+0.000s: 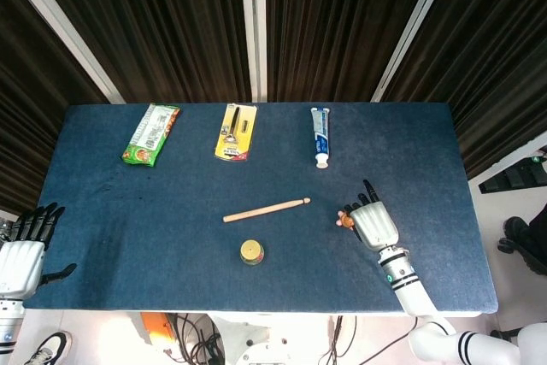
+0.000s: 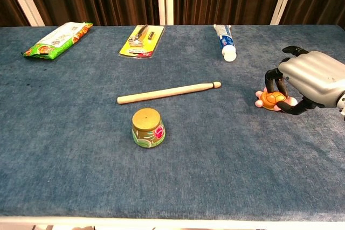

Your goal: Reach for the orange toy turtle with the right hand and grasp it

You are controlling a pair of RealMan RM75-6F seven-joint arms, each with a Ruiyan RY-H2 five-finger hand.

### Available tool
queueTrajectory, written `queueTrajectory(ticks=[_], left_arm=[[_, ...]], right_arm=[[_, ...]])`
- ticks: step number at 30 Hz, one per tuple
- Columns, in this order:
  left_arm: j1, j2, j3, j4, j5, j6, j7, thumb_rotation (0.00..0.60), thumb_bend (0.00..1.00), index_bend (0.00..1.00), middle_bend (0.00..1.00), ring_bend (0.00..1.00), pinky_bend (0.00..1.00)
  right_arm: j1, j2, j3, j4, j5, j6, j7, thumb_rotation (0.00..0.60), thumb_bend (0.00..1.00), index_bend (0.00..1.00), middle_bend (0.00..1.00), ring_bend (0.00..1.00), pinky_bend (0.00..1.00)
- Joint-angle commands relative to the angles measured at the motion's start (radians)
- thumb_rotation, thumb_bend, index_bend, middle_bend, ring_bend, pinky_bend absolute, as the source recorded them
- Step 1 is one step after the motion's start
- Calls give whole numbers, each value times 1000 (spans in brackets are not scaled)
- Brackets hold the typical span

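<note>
The orange toy turtle point(image 2: 271, 99) lies on the blue table at the right, and only a sliver of the turtle point(image 1: 344, 220) shows in the head view. My right hand point(image 2: 310, 79) is over it, dark fingers curled down around the shell and the thumb hooked in below, so it grips the turtle. From above, the right hand point(image 1: 373, 221) covers most of the toy. My left hand point(image 1: 24, 250) hangs off the table's left front corner, fingers apart and holding nothing.
A wooden drumstick point(image 2: 168, 93) lies mid-table with a small round pot point(image 2: 148, 128) in front of it. Along the far edge are a green snack packet point(image 2: 57, 40), a yellow razor pack point(image 2: 142, 40) and a toothpaste tube point(image 2: 225, 42).
</note>
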Motion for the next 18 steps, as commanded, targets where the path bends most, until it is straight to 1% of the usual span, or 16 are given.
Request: queueTrajectory(ticks=[1, 3, 4, 5, 6, 8, 9, 10, 11, 12, 14, 15, 16, 18], left_arm=[[-1, 0, -1, 0, 0, 1, 0, 600, 60, 58, 0, 0, 0], [-1, 0, -1, 0, 0, 0, 0, 600, 60, 58, 0, 0, 0], [0, 0, 0, 0, 0, 0, 0, 600, 59, 58, 0, 0, 0], [0, 0, 0, 0, 0, 0, 0, 600, 60, 58, 0, 0, 0], [0, 0, 0, 0, 0, 0, 0, 600, 60, 58, 0, 0, 0], [0, 0, 0, 0, 0, 0, 1, 600, 60, 58, 0, 0, 0], [0, 0, 0, 0, 1, 1, 1, 600, 60, 58, 0, 0, 0], [0, 0, 0, -1, 2, 1, 2, 600, 60, 58, 0, 0, 0], [0, 0, 0, -1, 2, 2, 2, 600, 60, 58, 0, 0, 0], [0, 0, 0, -2, 2, 2, 3, 600, 60, 58, 0, 0, 0], [0, 0, 0, -3, 3, 4, 6, 600, 60, 58, 0, 0, 0], [1, 0, 0, -4, 3, 4, 7, 600, 60, 58, 0, 0, 0], [1, 1, 0, -7, 3, 5, 9, 600, 60, 58, 0, 0, 0], [1, 2, -1, -11, 4, 7, 13, 600, 60, 58, 0, 0, 0]], right_arm=[[-1, -15, 2, 25, -19, 21, 18, 600, 412, 999, 911, 402, 0], [-2, -17, 2, 31, -22, 25, 26, 600, 422, 1000, 929, 415, 0], [-3, -15, 2, 31, -22, 26, 31, 600, 407, 1000, 930, 414, 0], [-4, -10, 0, 29, -22, 22, 33, 600, 382, 993, 922, 410, 0], [-4, -2, -3, 23, -21, 16, 35, 600, 336, 953, 892, 389, 0], [-5, 23, -7, -1, -12, -3, 35, 600, 233, 764, 779, 320, 0], [-7, 33, -6, -13, -1, -9, 29, 600, 169, 593, 675, 257, 0], [-10, 47, -1, -34, 16, -17, 17, 600, 121, 444, 569, 193, 0], [-13, 58, 3, -51, 29, -19, 8, 600, 82, 305, 447, 124, 0], [-15, 68, 8, -66, 36, -17, 2, 600, 50, 168, 304, 54, 0], [-21, 91, 18, -97, 39, 1, 9, 600, 28, 33, 122, 1, 0], [-26, 101, 21, -110, 36, 12, 16, 600, 25, 5, 61, 0, 0], [-36, 118, 23, -131, 32, 32, 27, 600, 24, 0, 29, 0, 0], [-55, 147, 22, -170, 11, 75, 50, 600, 21, 0, 1, 0, 0]])
